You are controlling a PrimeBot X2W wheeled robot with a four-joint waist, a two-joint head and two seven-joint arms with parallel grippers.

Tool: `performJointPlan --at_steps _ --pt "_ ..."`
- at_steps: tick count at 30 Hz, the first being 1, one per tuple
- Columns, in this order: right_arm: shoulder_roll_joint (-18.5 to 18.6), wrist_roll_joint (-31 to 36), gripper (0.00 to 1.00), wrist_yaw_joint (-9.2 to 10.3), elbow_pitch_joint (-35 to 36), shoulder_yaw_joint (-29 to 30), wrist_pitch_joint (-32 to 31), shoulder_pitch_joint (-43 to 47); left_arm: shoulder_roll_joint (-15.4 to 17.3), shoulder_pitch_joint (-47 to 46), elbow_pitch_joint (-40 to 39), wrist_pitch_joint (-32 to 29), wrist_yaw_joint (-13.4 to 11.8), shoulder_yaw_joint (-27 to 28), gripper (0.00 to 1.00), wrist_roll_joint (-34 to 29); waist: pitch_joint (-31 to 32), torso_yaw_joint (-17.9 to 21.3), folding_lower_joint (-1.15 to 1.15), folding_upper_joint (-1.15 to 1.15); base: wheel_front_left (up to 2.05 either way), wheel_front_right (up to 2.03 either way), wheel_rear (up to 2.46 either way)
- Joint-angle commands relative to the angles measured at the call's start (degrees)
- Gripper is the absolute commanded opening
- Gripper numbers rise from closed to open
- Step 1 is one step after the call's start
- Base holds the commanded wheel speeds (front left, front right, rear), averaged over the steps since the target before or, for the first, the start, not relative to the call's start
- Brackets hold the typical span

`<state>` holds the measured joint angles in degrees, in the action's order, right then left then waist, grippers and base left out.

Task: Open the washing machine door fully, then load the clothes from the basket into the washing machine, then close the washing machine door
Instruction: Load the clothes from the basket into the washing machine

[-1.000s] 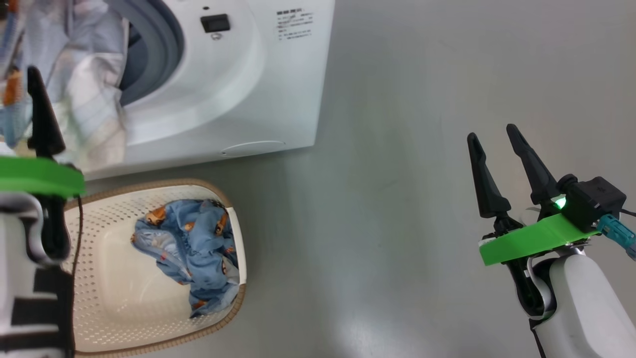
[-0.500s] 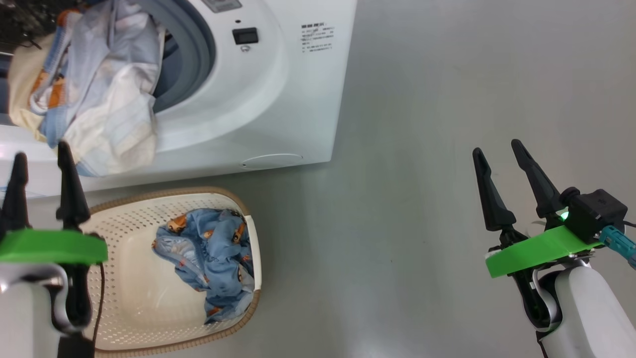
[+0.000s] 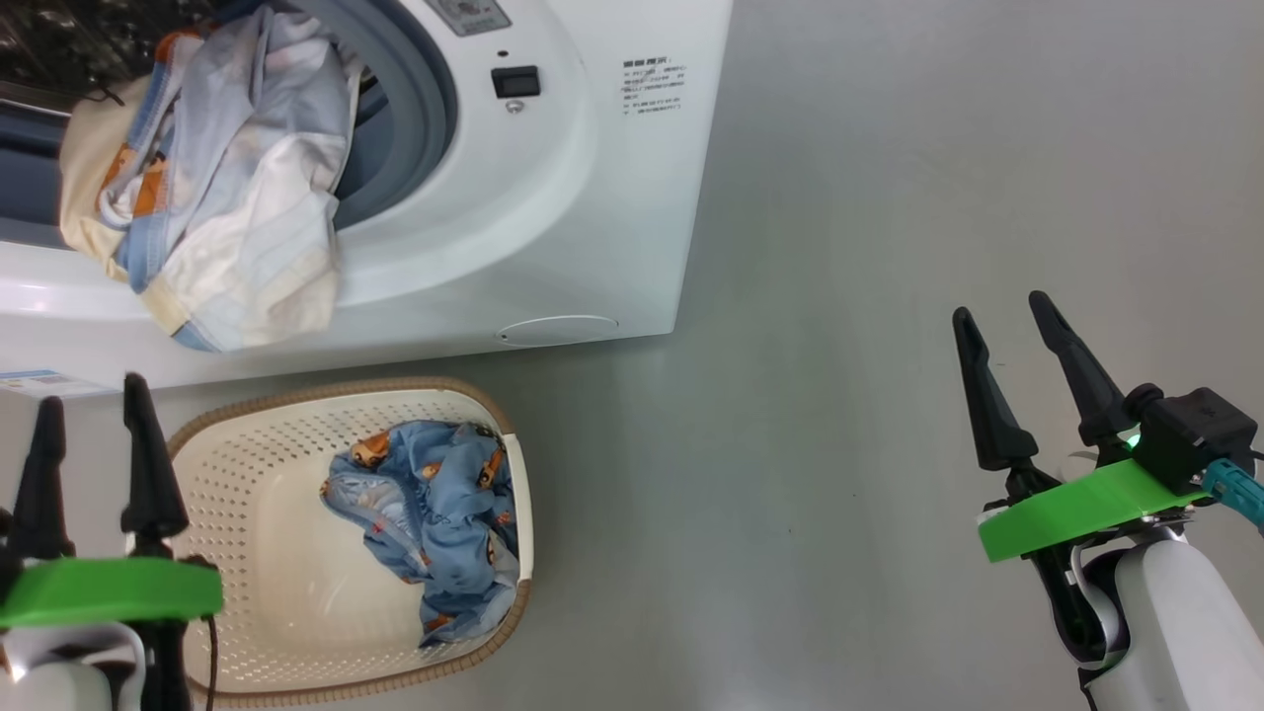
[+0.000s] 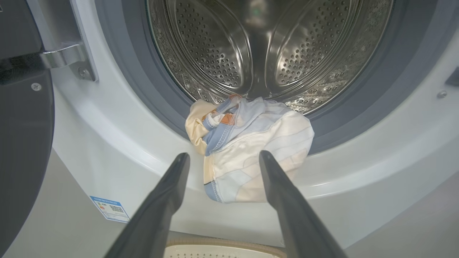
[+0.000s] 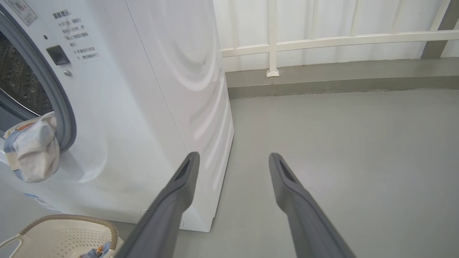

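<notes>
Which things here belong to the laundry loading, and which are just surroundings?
Job: washing machine, its open door, pale garment hanging from the drum mouth, blue garment, basket.
Not part of it: white railing, grey floor.

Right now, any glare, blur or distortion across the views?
Head view: sharp, soft glare on the floor. Left wrist view: the steel drum mirrors light. Right wrist view: wide-angle bows the rail, sheen on the washer.
</notes>
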<state>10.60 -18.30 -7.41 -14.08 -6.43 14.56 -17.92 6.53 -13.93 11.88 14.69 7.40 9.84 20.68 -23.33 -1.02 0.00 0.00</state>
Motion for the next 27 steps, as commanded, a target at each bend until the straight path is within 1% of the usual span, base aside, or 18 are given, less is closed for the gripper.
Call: performJointPlan --at_steps 1,7,13,27 --pt "0.29 -0.36 1.00 -0.08 1.32 -1.00 0.44 1.23 1.50 1.53 -2.32 0.30 0.09 1.61 1.00 -1.06 0.03 -0.08 0.00 0.00 0.00 0.00 0.00" --pt "0.40 -0.30 1.00 -0.08 1.39 -1.07 0.44 1.13 0.98 3.86 -4.76 0.30 0.09 1.85 1.00 -1.20 0.03 0.08 0.00 0.00 0.00 0.00 0.00" --pt "0.49 -0.26 1.00 -0.08 1.44 -1.17 0.44 0.97 0.50 4.40 -5.25 0.30 0.09 2.00 1.00 -1.15 0.00 0.12 0.00 0.00 0.00 0.00 0.00" --pt "-0.09 -0.10 1.00 -0.08 1.63 -1.25 0.44 0.54 0.64 2.03 -2.31 0.30 0.09 0.18 1.00 0.10 -0.83 0.42 0.00 0.00 0.00 0.00 0.00"
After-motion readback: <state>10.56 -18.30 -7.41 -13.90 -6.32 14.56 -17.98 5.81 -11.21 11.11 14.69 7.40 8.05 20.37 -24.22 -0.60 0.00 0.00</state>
